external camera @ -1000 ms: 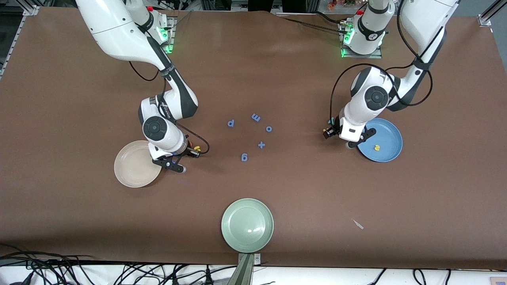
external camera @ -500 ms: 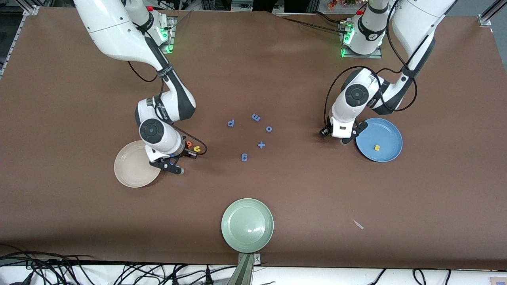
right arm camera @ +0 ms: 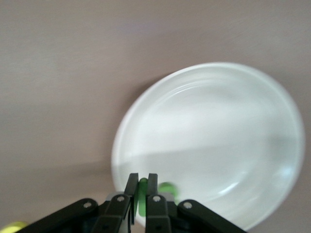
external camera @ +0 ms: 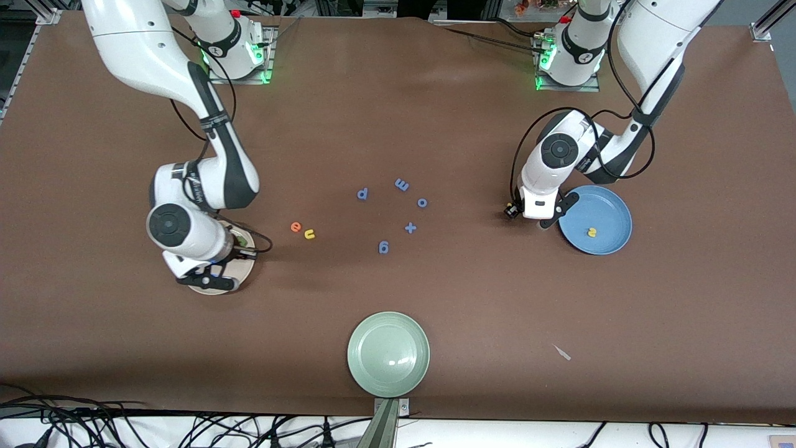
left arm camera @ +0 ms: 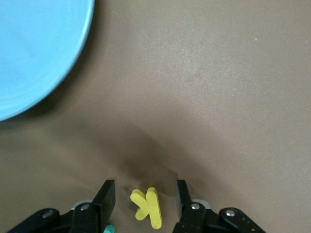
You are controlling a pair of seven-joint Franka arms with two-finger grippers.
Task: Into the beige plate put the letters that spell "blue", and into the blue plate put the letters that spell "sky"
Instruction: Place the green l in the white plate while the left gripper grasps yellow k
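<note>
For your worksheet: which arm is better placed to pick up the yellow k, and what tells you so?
The left arm. Its gripper sits low with open fingers either side of the yellow k, beside the blue plate. The right gripper is over the beige plate, shut on a green letter.

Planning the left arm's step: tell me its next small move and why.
Probably shut the left gripper on the yellow k: the letter lies between its open fingers on the table beside the blue plate, which holds only a yellow s.
</note>
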